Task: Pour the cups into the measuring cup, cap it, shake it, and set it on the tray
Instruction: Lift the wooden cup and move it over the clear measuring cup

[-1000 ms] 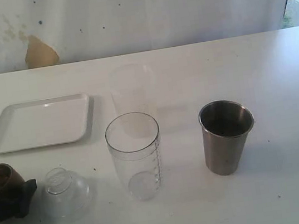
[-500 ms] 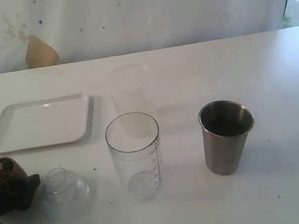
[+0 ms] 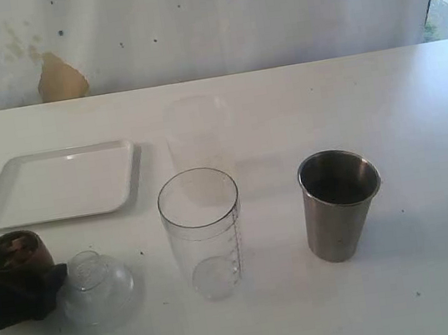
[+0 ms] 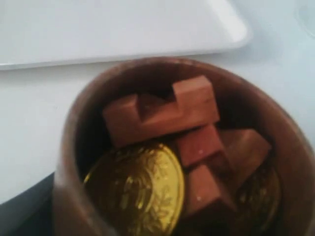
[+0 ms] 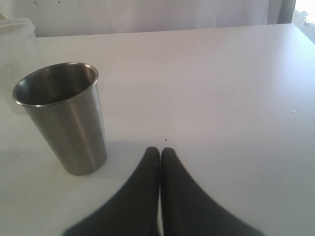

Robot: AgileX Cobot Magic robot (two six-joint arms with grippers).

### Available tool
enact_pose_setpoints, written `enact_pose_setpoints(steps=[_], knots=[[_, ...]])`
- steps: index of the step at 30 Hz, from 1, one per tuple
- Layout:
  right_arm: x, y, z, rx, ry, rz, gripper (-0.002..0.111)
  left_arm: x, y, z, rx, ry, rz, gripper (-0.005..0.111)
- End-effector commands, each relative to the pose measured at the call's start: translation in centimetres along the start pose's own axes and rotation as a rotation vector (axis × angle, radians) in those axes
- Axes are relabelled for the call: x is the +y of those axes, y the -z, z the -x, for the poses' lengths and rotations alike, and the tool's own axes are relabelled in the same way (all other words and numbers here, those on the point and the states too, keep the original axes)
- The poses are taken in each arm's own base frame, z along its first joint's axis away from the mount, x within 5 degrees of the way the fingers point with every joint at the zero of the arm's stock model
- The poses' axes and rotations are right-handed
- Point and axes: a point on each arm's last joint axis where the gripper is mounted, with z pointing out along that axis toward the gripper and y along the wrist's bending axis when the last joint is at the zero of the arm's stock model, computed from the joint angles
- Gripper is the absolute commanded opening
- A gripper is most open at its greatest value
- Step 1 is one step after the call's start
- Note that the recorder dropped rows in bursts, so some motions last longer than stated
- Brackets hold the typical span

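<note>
The measuring cup [image 3: 203, 229] stands upright and empty near the middle of the white surface [image 3: 417, 105], its printed marks running down the side toward the steel tumbler [image 3: 339, 205]. That tumbler stands upright well to its right, mouth open. Behind the measuring cup, a little farther back, is a frosted plastic cup [image 3: 198, 133], pale and hard to make out. Left of the measuring cup a clear domed lid [image 3: 96, 283] lies on the surface. Just beside it, at the far left, sits the wooden cup [image 3: 16, 253], filled with brown blocks [image 4: 162, 110] and gold coins [image 4: 135, 189]. The tray [image 3: 58, 185] lies flat just beyond the wooden cup, with nothing on it.

The left pincer [image 3: 15, 291] is a dark shape pressed low around the wooden cup. Its jaws are clamped on it. The right pincer [image 5: 159, 153] is closed, its two fingers pressed together, well above the surface near the steel tumbler and holding nothing.
</note>
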Motion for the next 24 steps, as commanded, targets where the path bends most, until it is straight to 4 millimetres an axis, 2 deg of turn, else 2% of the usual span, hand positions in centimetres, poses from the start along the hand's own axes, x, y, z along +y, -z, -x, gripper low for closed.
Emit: enact_pose_setpoints(steps=[1, 3, 4, 5, 6, 9, 10, 11, 14, 18, 24], knots=[[0.0, 0.0, -0.2, 0.0, -0.003, -0.005, 0.0, -0.4, 0.4, 2.4, -0.227, 0.005, -0.036, 0.0], [0.0, 0.0, -0.2, 0.0, -0.003, -0.005, 0.0, -0.2, 0.8, 3.5, -0.278, 0.007, -0.005, 0.0], [0.0, 0.0, -0.2, 0.0, -0.003, -0.005, 0.0, -0.1, 0.8, 4.8, -0.323, -0.004, -0.001, 0.0], [0.0, 0.0, -0.2, 0.0, -0.003, -0.005, 0.0, -0.1, 0.7, 5.3, -0.315, -0.003, -0.007, 0.0], [0.0, 0.0, -0.2, 0.0, -0.003, -0.005, 0.0, -0.2, 0.2, 6.7, -0.286, 0.001, -0.039, 0.0], [0.0, 0.0, -0.2, 0.0, -0.003, -0.005, 0.0, -0.7, -0.4, 9.1, -0.276, -0.023, -0.114, 0.0], [0.0, 0.0, -0.2, 0.0, -0.003, -0.005, 0.0, -1.3, -0.8, 10.9, -0.284, -0.026, -0.151, 0.0], [0.0, 0.0, -0.2, 0.0, -0.003, -0.005, 0.0, -1.6, -1.0, 11.8, -0.285, -0.033, -0.167, 0.0], [0.0, 0.0, -0.2, 0.0, -0.003, -0.005, 0.0, -4.7, -2.3, 15.1, -0.251, -0.109, -0.239, 0.0], [0.0, 0.0, -0.2, 0.0, -0.003, -0.005, 0.0, -9.1, -3.5, 18.1, -0.226, -0.227, -0.26, 0.0], [0.0, 0.0, -0.2, 0.0, -0.003, -0.005, 0.0, -12.5, -3.5, 19.7, -0.253, -0.361, -0.335, 0.0]])
